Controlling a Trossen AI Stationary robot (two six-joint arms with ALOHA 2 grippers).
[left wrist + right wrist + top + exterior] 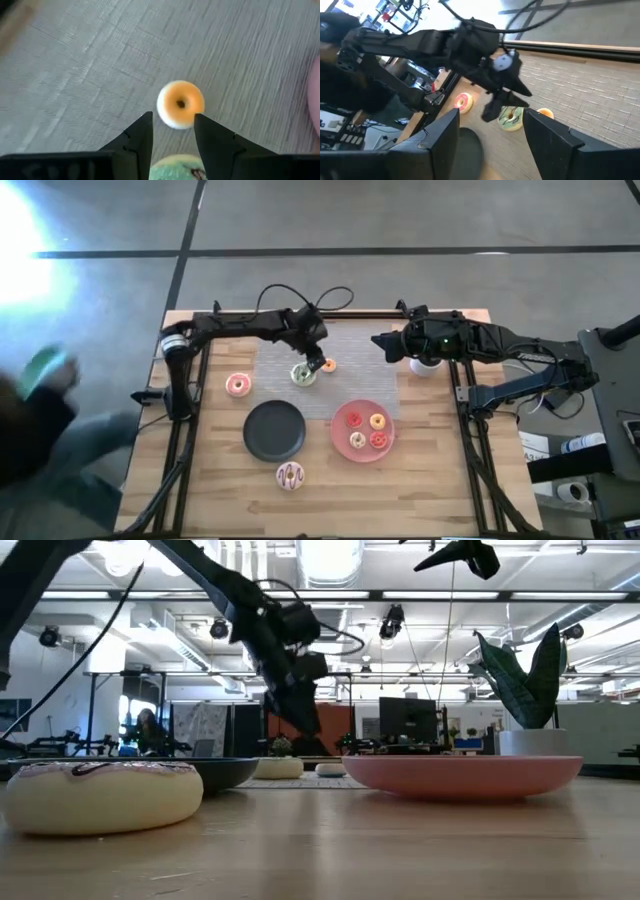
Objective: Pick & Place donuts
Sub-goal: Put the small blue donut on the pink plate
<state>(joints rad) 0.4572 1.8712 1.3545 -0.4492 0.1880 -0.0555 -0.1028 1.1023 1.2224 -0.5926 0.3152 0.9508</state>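
Left gripper (314, 363) was over the grey mat (350, 345), fingers (137, 137) parted with nothing between them, hanging just above the green donut (303, 374) and beside the orange donut (329, 365). Left wrist view: orange donut (180, 104) lay flat on the mat (90, 70) just past the fingertips, green donut (176, 167) mostly hidden between the finger bases and cut off by the frame edge. Whether the gripper touched either donut couldn't be told.

Going left to right on the table (215, 470): a blurred person (40, 415) stood off the left edge, too smeared to read. Pink donut (238, 385) sat alone on the wood. Black plate (274, 430) held nothing I could see. White drizzled donut (291, 475) sat near the front edge, just below that plate. Pink plate (345, 442) held four small donuts (366, 430), two red and two paler; exact colours hard to call from above. Low view: the pink plate's (465, 775) rim hid all four.

Right gripper (384, 343) was held above the mat's right edge, well clear of the donuts, fingers (440, 137) half open, holding nothing. A white cup-like thing (423, 366) sat partly under that arm; couldn't identify it.
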